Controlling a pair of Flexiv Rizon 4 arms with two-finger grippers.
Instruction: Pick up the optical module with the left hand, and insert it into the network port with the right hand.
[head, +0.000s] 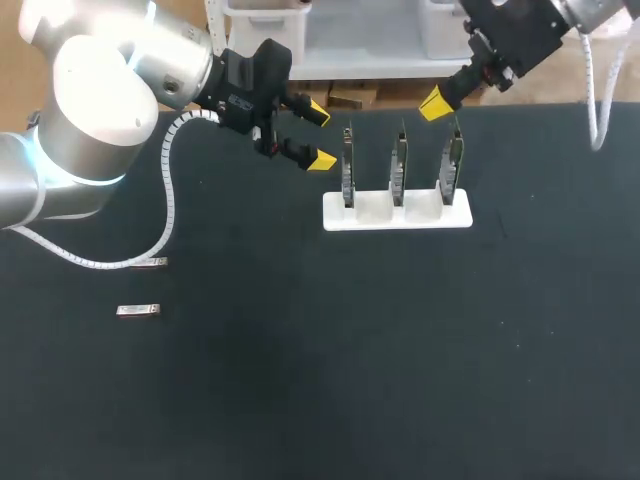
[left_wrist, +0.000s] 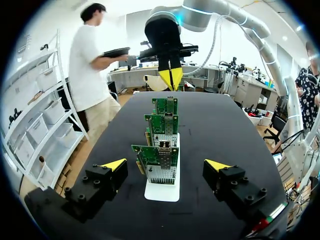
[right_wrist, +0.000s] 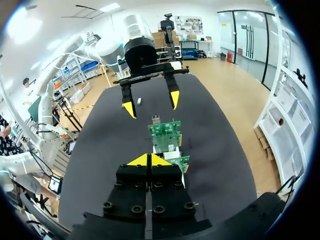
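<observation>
Two small silver optical modules lie on the black table at the left, far from both grippers. Three green network cards stand upright in a white holder. My left gripper hovers open and empty just left of the holder. In the left wrist view the nearest card stands ahead of that gripper, in line with the gap between its fingers. My right gripper hangs shut and empty behind the holder's right end. From the right wrist, the shut gripper looks over the cards to the left gripper.
The left arm's white cable hangs in a loop above the table, passing over the upper module in the head view. The table's far edge runs just behind the holder.
</observation>
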